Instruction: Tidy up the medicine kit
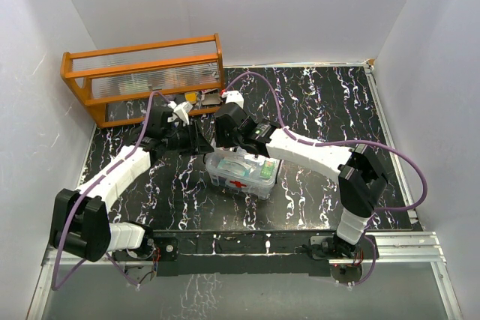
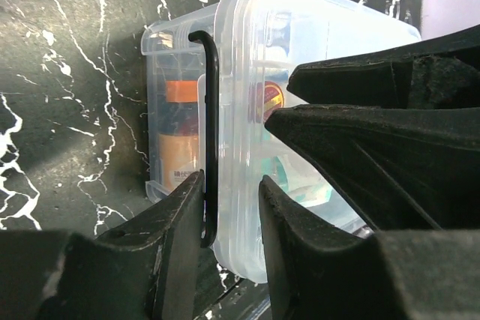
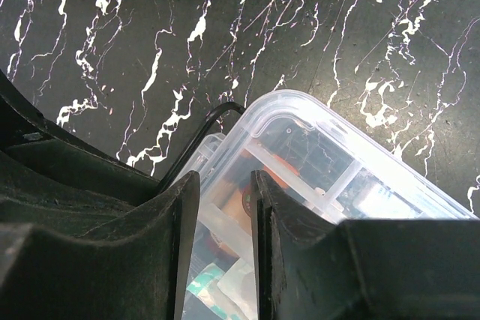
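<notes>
Top external view: one kit [image 1: 244, 179] sits near the middle of the desk [image 1: 330, 103], with its red cross toward the near edge and its one lid [image 1: 238, 164] on top. One orange rack [image 1: 150, 80] stands in the far left corner, just beside the left wall. There are two arms. The left arm [image 1: 120, 170] stretches from the near left and the right arm [image 1: 307, 151] from the near right, and their wrists sit close together at the kit's far left end. The kit is well apart from every desk edge. Bare desk lies open to its right, behind it on the right, and in front of it. The strip between kit and rack is crowded by the two wrists.

Left wrist view: the two left fingers [image 2: 180, 245] stand a little apart astride the dark clasp at the kit's left end. The clasp lies against one finger, with a gap to the other.

Right wrist view: the two right fingers [image 3: 176, 237] stand a little apart over the kit's corner. Whether they pinch its rim I cannot tell.
</notes>
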